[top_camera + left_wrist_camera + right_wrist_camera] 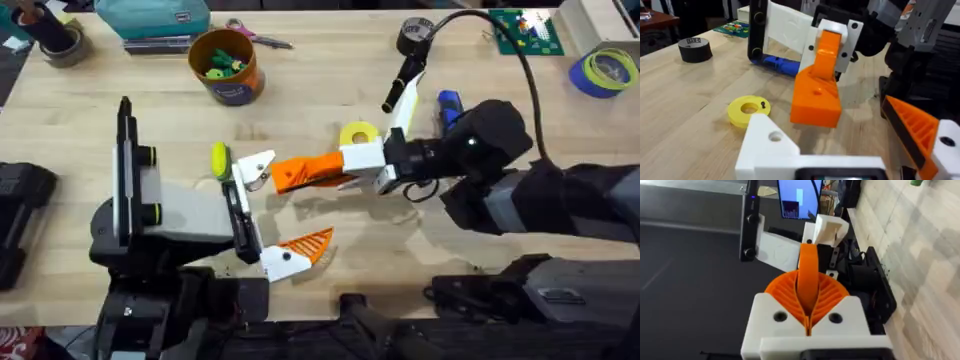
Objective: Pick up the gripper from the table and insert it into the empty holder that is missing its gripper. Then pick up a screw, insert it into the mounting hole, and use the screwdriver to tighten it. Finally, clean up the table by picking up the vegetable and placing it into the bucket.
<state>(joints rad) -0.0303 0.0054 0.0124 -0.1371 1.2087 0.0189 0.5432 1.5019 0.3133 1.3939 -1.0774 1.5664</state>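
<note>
The loose orange gripper hangs just above the middle of the wooden table, clamped between the ribbed orange pads of the right gripper, whose two fingers are pressed tight against its sides. Its wedge end points at the holder, the bare white mount on the upper finger of the left gripper; from above, the piece sits just beside that mount, and whether they touch cannot be told. In the left wrist view the wedge floats close above the mount, whose screw hole faces up. The left gripper's fingers stand wide apart, holding nothing, its lower finger carrying an orange pad.

Behind the right gripper lies a flat yellow disc, with a small dark screw resting on it. The blue screwdriver lies near the right arm. The yellow-green vegetable sits just beside the left gripper's upper finger. The bucket stands well back near the far edge, toy pieces inside. A black tape roll and a blue tape roll lie toward the far right.
</note>
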